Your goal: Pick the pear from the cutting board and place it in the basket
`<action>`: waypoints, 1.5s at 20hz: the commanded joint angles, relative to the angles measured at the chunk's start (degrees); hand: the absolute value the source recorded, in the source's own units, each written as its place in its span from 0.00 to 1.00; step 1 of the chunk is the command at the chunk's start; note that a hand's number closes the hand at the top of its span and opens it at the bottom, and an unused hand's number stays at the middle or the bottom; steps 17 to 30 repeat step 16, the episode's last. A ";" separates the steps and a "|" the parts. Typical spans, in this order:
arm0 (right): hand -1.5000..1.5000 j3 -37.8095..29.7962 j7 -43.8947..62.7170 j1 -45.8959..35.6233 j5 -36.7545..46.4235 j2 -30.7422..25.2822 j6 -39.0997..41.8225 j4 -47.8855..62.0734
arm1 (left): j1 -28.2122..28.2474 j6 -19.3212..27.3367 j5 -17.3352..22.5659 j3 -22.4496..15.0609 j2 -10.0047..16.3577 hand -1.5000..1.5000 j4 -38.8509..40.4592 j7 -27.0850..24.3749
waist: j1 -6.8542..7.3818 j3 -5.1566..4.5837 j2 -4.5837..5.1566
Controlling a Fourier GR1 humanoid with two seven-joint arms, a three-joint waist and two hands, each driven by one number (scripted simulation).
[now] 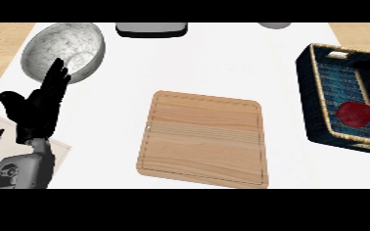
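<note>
Head view: the white counter [217, 63] carries a bare wooden cutting board [204, 138] at its middle. At the right edge sits the dark woven basket [309, 98], partly cut off by the frame. A speckled grey bowl [63, 49] stands far left. In front of the bowl, the left hand [39, 110] rests with fingers straight and spread upward, holding nothing. The red pear [354, 113] lies inside the basket, well apart from the hand.

a white counter top [217, 63] fills most of the view under soft, even light; pale wood [11, 39] (floor or trim, unclear) shows beyond its upper corners.
</note>
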 commanded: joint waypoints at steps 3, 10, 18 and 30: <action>0.00 -8.49 3.91 0.49 -8.52 -5.93 6.94 0.93 | -1.61 0.22 0.14 -0.06 -0.04 0.50 -0.17 1.25 | -0.15 -0.01 0.08; 0.00 -15.21 -1.10 6.99 -15.15 -15.98 17.66 8.00 | 3.03 -0.90 1.14 -0.36 -0.86 0.50 -2.77 0.24 | 0.48 0.03 0.19; 0.00 -16.89 -11.50 9.92 -16.77 -19.73 19.50 15.29 | -1.09 -0.63 0.17 0.41 0.40 0.50 1.23 -1.40 | 1.03 0.09 0.55; 0.00 -16.89 -11.50 9.92 -16.77 -19.73 19.50 15.29 | -1.09 -0.63 0.17 0.41 0.40 0.50 1.23 -1.40 | 1.03 0.09 0.55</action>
